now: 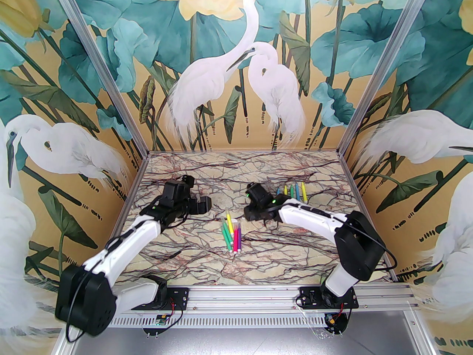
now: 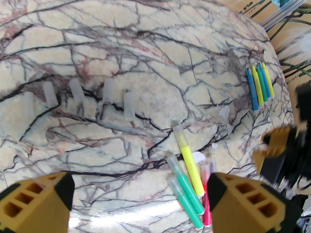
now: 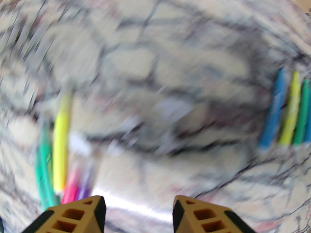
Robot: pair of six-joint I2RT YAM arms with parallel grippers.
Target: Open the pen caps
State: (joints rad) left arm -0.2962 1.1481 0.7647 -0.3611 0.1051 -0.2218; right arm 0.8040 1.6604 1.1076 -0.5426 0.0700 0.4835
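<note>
Several loose pen caps, pale and translucent, lie in a row on the marble table, left of centre in the left wrist view. Capped pens, green, yellow, pink and purple, lie bunched at the table's middle, and the yellow one still wears its cap. Uncapped blue, yellow and green pens lie in a row at the back right. My left gripper stands open and empty, just left of the bunch. My right gripper is open and empty too, hovering right of the bunch; its view is blurred.
The marble tabletop is walled on three sides by heron-painted panels. Small white scraps lie between the two pen groups. The right gripper's yellow fingers show at the right edge of the left wrist view.
</note>
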